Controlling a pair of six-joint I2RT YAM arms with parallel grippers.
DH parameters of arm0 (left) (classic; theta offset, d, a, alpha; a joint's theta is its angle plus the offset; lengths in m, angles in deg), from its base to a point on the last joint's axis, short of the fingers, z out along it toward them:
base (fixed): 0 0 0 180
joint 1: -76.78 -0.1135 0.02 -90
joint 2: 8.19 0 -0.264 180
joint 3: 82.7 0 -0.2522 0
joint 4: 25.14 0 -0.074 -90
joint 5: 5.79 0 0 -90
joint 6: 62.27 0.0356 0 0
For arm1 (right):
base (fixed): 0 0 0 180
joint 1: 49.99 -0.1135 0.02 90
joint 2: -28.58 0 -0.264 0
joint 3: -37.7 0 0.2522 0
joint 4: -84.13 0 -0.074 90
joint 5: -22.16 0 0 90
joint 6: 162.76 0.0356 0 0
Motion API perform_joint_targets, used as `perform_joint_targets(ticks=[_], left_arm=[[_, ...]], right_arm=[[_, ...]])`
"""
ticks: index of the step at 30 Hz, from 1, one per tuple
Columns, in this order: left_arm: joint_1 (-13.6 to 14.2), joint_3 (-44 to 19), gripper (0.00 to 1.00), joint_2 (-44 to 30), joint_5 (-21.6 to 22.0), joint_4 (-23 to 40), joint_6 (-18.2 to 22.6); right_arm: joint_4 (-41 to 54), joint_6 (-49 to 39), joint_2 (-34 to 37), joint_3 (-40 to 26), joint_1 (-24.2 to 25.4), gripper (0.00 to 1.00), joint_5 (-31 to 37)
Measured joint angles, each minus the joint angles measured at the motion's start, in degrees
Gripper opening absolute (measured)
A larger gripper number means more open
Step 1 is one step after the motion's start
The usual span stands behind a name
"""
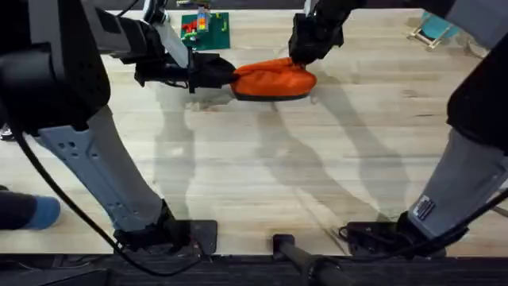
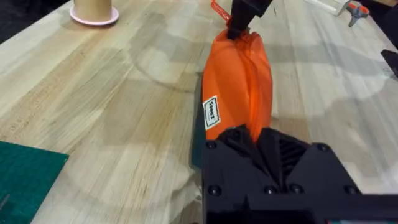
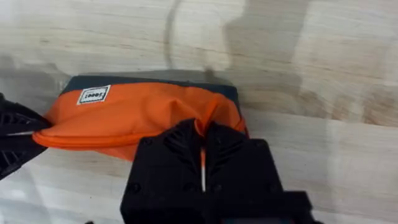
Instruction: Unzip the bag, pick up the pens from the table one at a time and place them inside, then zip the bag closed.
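The light-wood table [image 1: 262,191] lies bare near the arm bases. Far back, the orange bag [image 1: 274,79] lies with its long axis left-right, the left pincer [image 1: 222,74] clamping its left end, the right pincer [image 1: 305,54] pinching its right end

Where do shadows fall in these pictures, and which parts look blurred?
Overhead: long soft arm shadows stripe the table; the near arm links look large, dark and blurred. Left wrist: a curved shadow lies beside the bag; the left gripper is soft. Right wrist: a shadow falls behind the bag; the right gripper is blurred.
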Motion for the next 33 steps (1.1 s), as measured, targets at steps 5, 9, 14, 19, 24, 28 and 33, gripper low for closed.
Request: perform_joint_targets(ticks=[5,9,14,19,24,28,33], left_arm=[[0.00,0.00,0.041,-0.01,0.00,0.04,0.00],[-0.04,0.00,0.041,-0.01,0.00,0.19,0.00],[-0.04,0.00,0.041,-0.01,0.00,0.17,0.00],[0.05,0.00,0.041,-0.01,-0.02,0.17,0.00],[0.42,0.00,0.041,-0.01,-0.09,0.15,0.00],[0.48,0.00,0.042,-0.01,-0.11,0.20,-0.04],[0.48,0.00,0.042,-0.01,-0.24,0.17,-0.17]], right_arm=[[0.32,-0.63,0.00,-0.15,0.00,0.033,0.01],[2.58,-1.35,0.14,-1.55,-0.04,0.032,0.47],[6.63,-2.57,1.02,-4.99,-0.42,0.031,1.59],[8.83,-4.38,1.11,-7.24,-0.56,0.032,2.95],[11.61,-4.82,1.11,-7.78,-0.96,0.031,5.28],[13.66,-5.22,1.11,-8.22,-0.77,0.031,8.03],[15.56,-4.72,1.11,-8.74,0.40,0.031,8.17]])
